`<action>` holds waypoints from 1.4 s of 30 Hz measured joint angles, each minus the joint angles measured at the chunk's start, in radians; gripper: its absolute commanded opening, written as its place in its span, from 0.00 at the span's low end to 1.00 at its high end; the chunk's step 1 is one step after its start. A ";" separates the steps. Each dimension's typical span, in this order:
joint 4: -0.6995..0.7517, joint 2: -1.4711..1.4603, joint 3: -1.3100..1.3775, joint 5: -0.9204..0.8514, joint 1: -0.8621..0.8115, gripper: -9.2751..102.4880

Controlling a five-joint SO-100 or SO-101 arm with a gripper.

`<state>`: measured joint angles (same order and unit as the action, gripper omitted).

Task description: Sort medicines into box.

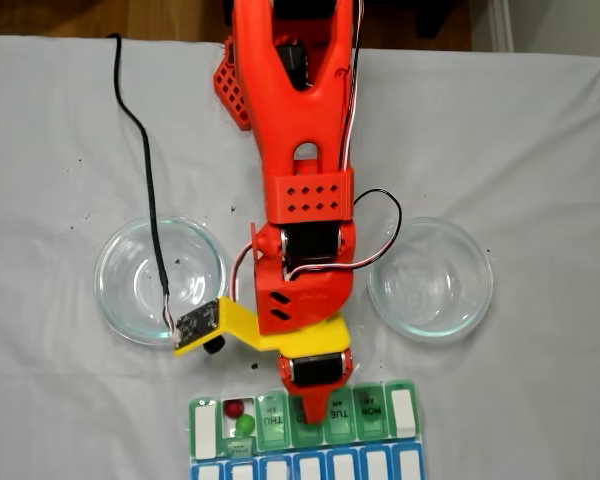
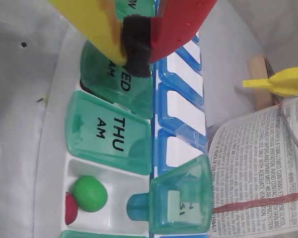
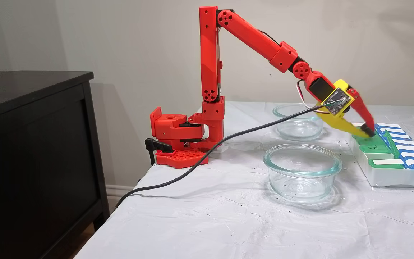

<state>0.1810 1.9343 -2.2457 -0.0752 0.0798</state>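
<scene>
The box (image 1: 370,412) lies at the near table edge, a green row of lidded compartments over a blue row. One green compartment stands open, its lid (image 2: 181,201) flipped over the blue row, and it holds a green pill (image 2: 90,194) and a dark red pill (image 2: 71,208); both also show in a fixed view, red (image 1: 234,408) and green (image 1: 245,424). My gripper (image 2: 135,54) is shut, black foam pads pressed together, with its tip on the WED lid (image 2: 121,84), two compartments from the open one. That lid looks slightly tilted. From the side, the gripper (image 3: 368,133) slants down onto the box (image 3: 390,178).
Two clear glass bowls (image 1: 160,280) (image 1: 430,278) flank the arm. A black cable (image 1: 145,170) runs over the left bowl to the wrist camera. A printed leaflet (image 2: 258,168) lies beside the box. A dark cabinet (image 3: 31,144) stands off the table's end.
</scene>
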 measured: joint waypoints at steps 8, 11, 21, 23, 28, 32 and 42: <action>0.009 -0.009 0.012 0.012 -0.008 0.08; 0.008 -0.012 0.012 0.012 -0.008 0.08; 0.112 -0.012 0.029 -0.009 -0.008 0.08; 0.129 -0.012 0.029 0.000 -0.008 0.08; 0.147 -0.011 0.034 0.052 -0.008 0.08; 0.152 -0.011 0.035 0.060 -0.003 0.08; 0.225 -0.009 0.037 0.038 0.025 0.08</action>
<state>0.4065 1.9251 -2.2089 -0.0368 0.1043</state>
